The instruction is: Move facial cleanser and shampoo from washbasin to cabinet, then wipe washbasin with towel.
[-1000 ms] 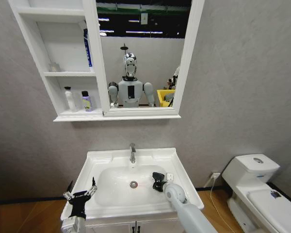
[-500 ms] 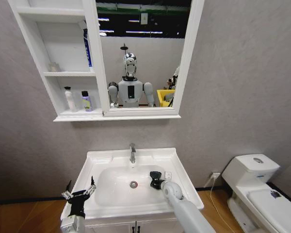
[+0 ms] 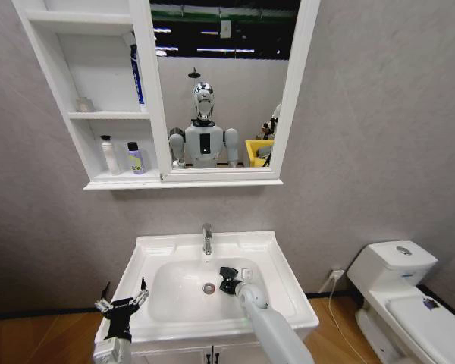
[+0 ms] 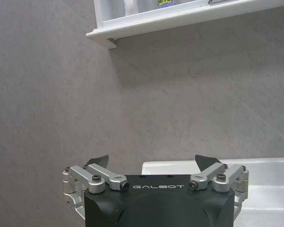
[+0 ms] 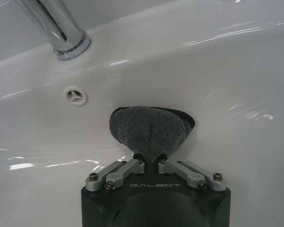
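Right end effector (image 3: 226,279) clamped on towel (image 5: 149,131) – pressed into washbasin (image 3: 280,262) bowl, left end effector (image 3: 122,299) fingers apart, raised beside the basin's left rim

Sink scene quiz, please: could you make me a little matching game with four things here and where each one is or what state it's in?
Things:
1. towel
2. left gripper
3. two small bottles
4. tap

Places or states:
A. on the cabinet's lowest shelf
B. open, at the washbasin's front left corner
C. upright at the back rim
D. pinched in the right gripper, against the bowl

Pairs: 1-D, 2-B, 3-A, 4-C
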Robot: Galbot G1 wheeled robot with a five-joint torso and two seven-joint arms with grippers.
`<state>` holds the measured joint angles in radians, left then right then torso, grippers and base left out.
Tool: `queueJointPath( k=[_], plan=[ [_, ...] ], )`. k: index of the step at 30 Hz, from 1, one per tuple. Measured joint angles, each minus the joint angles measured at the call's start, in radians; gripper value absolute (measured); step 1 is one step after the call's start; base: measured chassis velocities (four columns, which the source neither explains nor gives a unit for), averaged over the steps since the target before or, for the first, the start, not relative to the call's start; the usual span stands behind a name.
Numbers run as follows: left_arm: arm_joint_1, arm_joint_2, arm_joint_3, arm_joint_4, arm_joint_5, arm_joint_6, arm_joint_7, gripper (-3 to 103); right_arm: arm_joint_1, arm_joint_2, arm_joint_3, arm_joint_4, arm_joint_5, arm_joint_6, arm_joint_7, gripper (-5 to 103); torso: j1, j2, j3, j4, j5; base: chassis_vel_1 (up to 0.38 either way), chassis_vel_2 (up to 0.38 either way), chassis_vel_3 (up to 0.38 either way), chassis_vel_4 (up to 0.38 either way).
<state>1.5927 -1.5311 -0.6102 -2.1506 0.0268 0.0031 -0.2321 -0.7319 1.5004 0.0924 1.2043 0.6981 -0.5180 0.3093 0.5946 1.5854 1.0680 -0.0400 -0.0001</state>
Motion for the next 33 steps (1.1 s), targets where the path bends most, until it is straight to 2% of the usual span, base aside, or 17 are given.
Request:
queueJointPath(
  k=[13, 17, 25, 33],
  plan=[
    [-0.001, 0.008, -0.013, -0.002, -0.007, -0.001, 0.001, 100, 0.032, 0.107, -0.015, -0.114, -0.026, 0.004, -0.025, 8, 0.000, 0.000, 0.000, 0.0002, 0.0002, 0.000, 0.000, 0.000, 0.000],
    [-0.003, 0.009, -0.013, -0.002, -0.007, 0.001, 0.001, 100, 0.047, 0.112, -0.004, -0.158, -0.035, 0.011, -0.030, 8, 0.000, 0.000, 0.000, 0.0000, 0.0002, 0.000, 0.000, 0.000, 0.000],
    [-0.009, 0.011, -0.015, -0.002, -0.008, 0.002, 0.001, 100, 0.037, 0.110, 0.007, -0.145, -0.041, 0.009, -0.025, 8, 0.000, 0.000, 0.000, 0.0000, 0.0002, 0.000, 0.000, 0.000, 0.000],
    [-0.024, 0.009, 0.009, 0.013, -0.007, 0.006, 0.002, 100, -0.016, 0.039, 0.015, -0.037, -0.015, -0.019, 0.010, 8, 0.000, 0.000, 0.000, -0.0002, 0.0002, 0.000, 0.000, 0.000, 0.000]
  ],
)
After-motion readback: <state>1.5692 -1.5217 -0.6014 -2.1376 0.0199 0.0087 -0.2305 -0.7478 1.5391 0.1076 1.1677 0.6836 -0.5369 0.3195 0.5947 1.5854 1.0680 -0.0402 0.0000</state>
